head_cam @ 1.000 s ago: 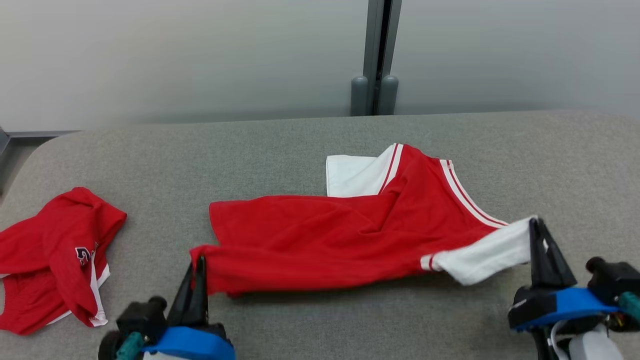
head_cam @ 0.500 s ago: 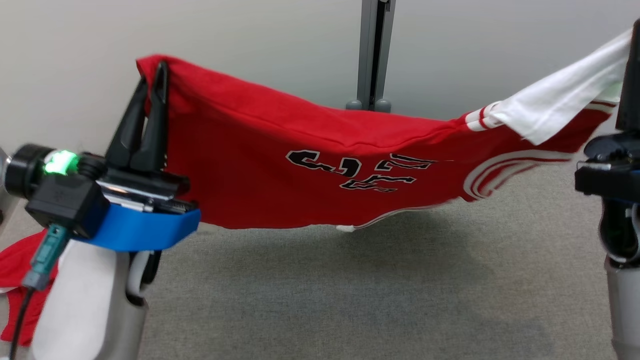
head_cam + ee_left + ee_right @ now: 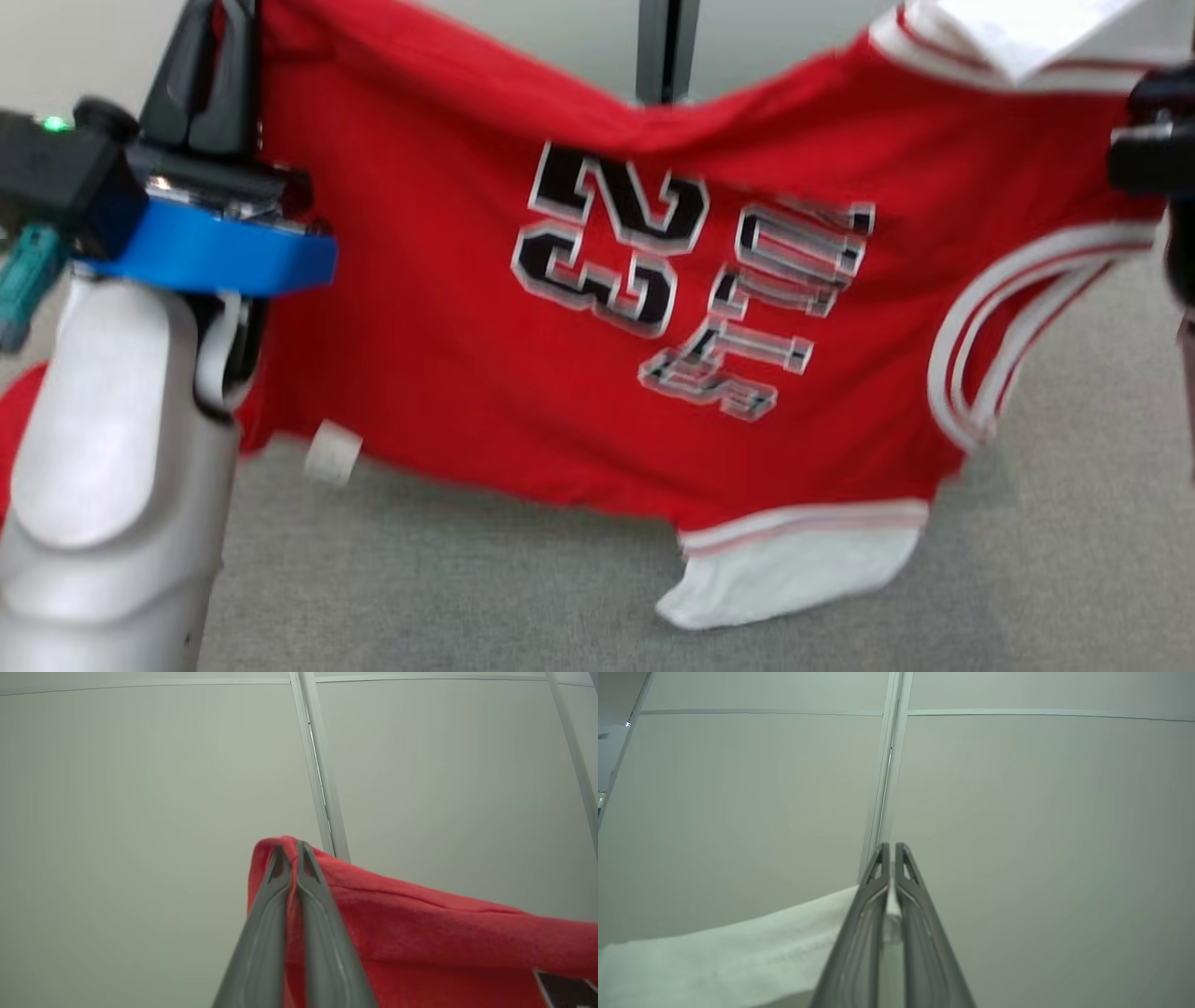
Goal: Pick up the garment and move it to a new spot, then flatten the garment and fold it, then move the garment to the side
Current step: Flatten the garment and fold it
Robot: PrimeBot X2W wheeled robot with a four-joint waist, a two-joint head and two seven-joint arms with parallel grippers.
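Unfurled further than a moment ago, the red garment (image 3: 597, 308) hangs stretched over the grey table (image 3: 485, 597), its black number now fully showing and a white corner dangling lowest. Its red edge is pinched by the left claw (image 3: 290, 847), its white edge by the right claw (image 3: 890, 845).

A pale grey-green panelled wall (image 3: 1017, 812) stands beyond the right fingers (image 3: 861, 933), with a grey vertical post (image 3: 887, 788) just past their tips. Far below them lies a grey fabric surface (image 3: 467, 597).
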